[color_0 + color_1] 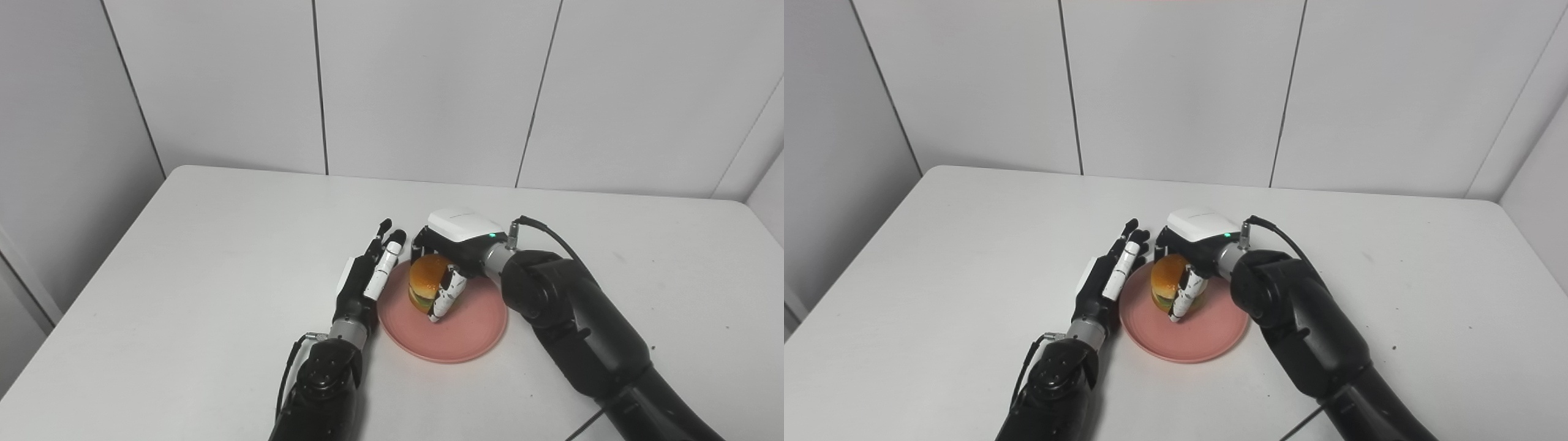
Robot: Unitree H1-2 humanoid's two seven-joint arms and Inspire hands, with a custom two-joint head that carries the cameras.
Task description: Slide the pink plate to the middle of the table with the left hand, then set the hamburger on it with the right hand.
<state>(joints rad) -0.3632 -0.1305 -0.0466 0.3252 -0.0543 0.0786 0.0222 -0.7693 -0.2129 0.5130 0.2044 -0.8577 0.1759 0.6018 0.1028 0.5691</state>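
The pink plate [456,334] lies near the middle of the white table [184,275]. On its far left part stands the hamburger [427,280], orange bun on top with green and dark layers below. My right hand [453,245] reaches over the plate from the right and is shut on the hamburger, its fingers [446,297] wrapped down the near side. My left hand [367,275] stands on its edge and open against the plate's left rim, fingers stretched away from me.
The table's far edge meets a white panelled wall [429,92]. A black cable [545,229] loops off the right wrist. Bare tabletop spreads to the left and right of the plate.
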